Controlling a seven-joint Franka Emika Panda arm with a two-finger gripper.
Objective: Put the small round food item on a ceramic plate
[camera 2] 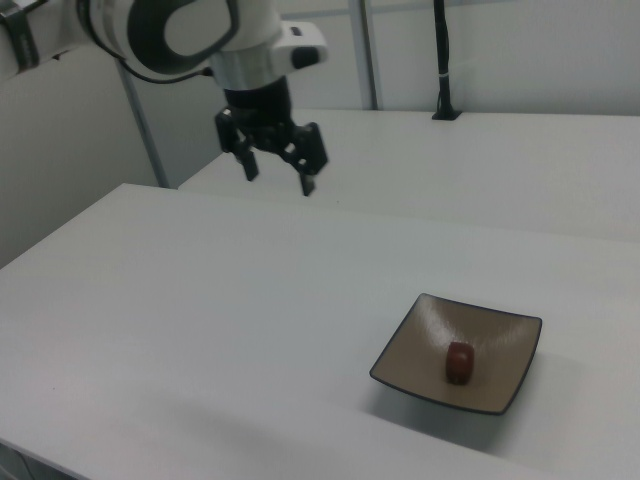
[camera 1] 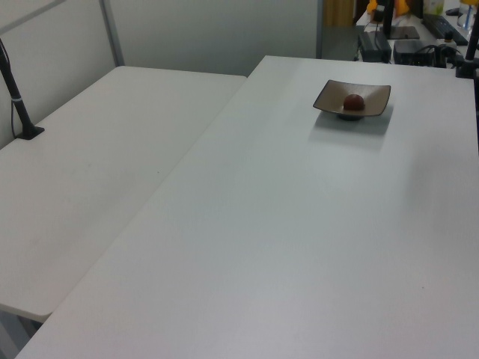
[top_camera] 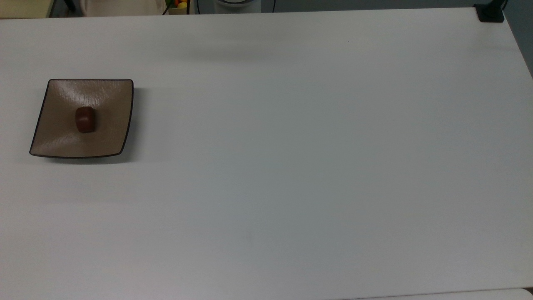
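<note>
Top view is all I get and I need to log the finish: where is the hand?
Observer: In the right view the hand hangs high above the table, away from the ceramic plate.
Operator: Open or shut?
Observer: Open, with nothing between its fingers.
Operator: Is the plate flat?
Observer: No. The left view shows the ceramic plate's corners turned up, with the small round food item in its hollow.

Food item (top_camera: 85, 119) on plate (top_camera: 58, 137) centre; plate at table (top_camera: 291, 166) edge, top view's left.
</note>
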